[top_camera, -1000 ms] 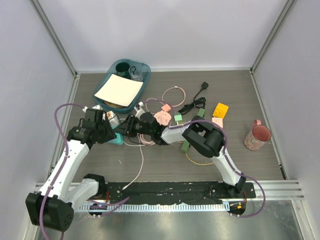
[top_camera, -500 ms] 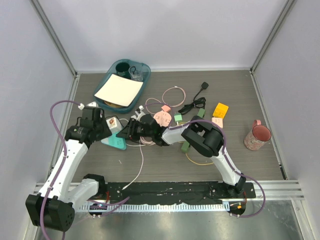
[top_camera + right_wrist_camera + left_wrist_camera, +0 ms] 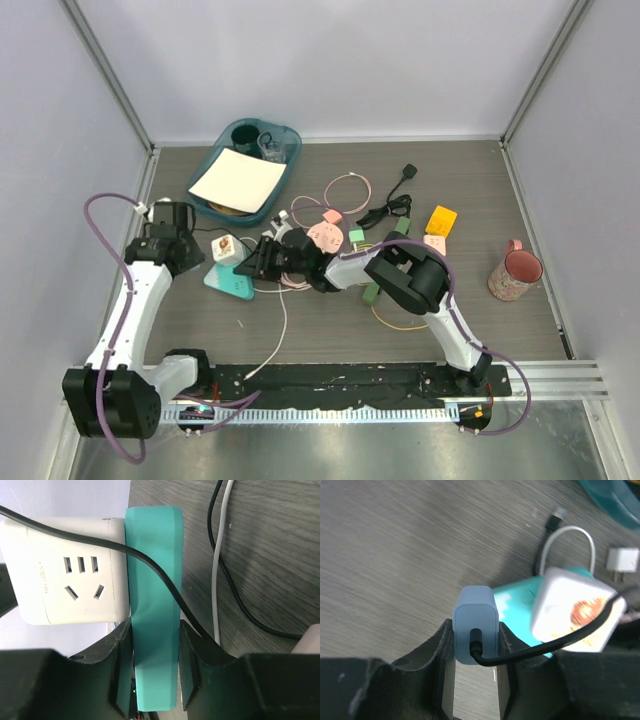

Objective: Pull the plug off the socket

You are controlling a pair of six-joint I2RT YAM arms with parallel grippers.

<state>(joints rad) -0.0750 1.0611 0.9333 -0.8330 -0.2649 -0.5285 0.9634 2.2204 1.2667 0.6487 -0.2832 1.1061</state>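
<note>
My left gripper is shut on a grey-blue plug with a black cable running from its back. In the top view the left gripper stands left of the socket, with a gap between them. The socket is a teal power strip carrying a white cube adapter. Both show in the left wrist view, the strip behind the plug and the cube to its right. My right gripper is shut on the teal strip, beside the white cube.
A teal tray with a paper sheet stands at the back left. Coloured blocks, a pink cable loop and a black cord lie mid-table. A yellow block and a pink mug are to the right. A small white charger lies near the strip.
My left gripper has moved left and away from the socket with the plug in it. The right gripper has stayed clamped on the teal strip.
</note>
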